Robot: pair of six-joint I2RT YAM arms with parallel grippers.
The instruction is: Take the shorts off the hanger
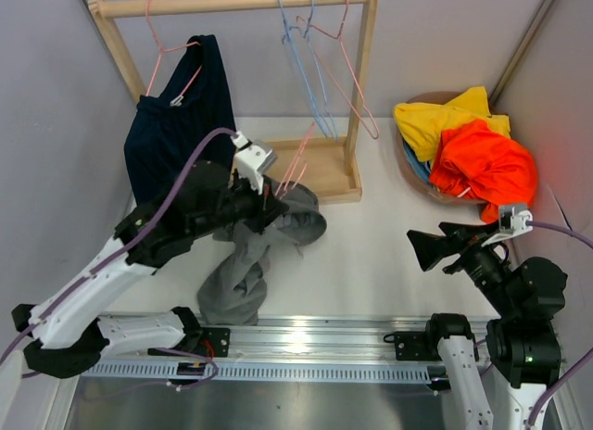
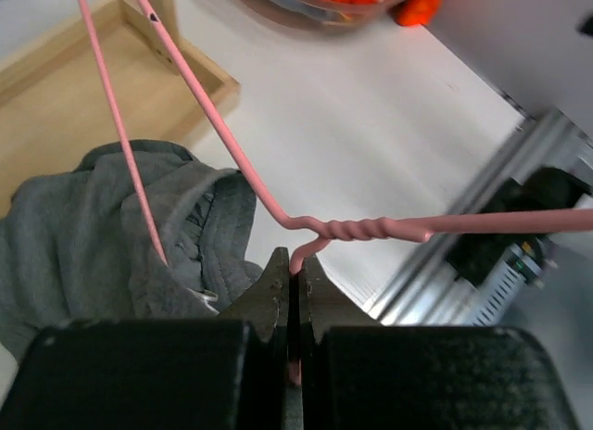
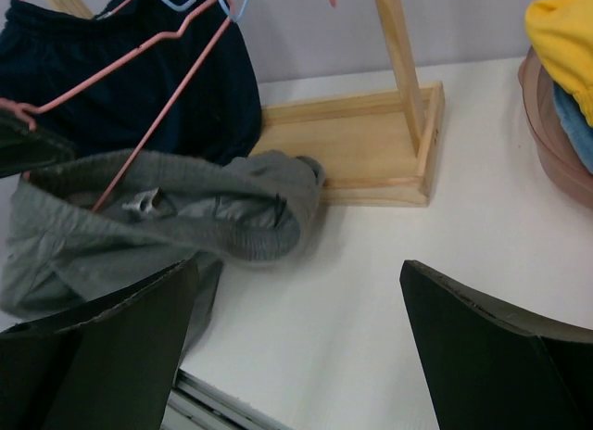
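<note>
Left gripper [image 2: 292, 268] clamps pink hanger [image 2: 371, 228]; grey shorts [image 1: 246, 277] lie far-right to near-left (crumpled); right gripper [image 1: 424, 249] wide.

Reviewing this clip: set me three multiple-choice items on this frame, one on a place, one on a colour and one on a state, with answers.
1. Where are the orange shorts?
A) draped over the right arm
B) in the basket
C) spread flat by the left arm's base

2. What colour are the shorts hanging from the rack?
A) navy
B) yellow
C) light blue

3. What is the left gripper doing?
A) open above the basket
B) shut on the rack's post
C) shut on a pink hanger

Answers:
1 B: they lie heaped in the basket at the far right.
2 A: the navy shorts are the only pair on the rail. The grey shorts sag from the hanger that the gripper holds.
3 C: the left wrist view shows the jaws closed on the hanger's wire just below its twist.
</note>
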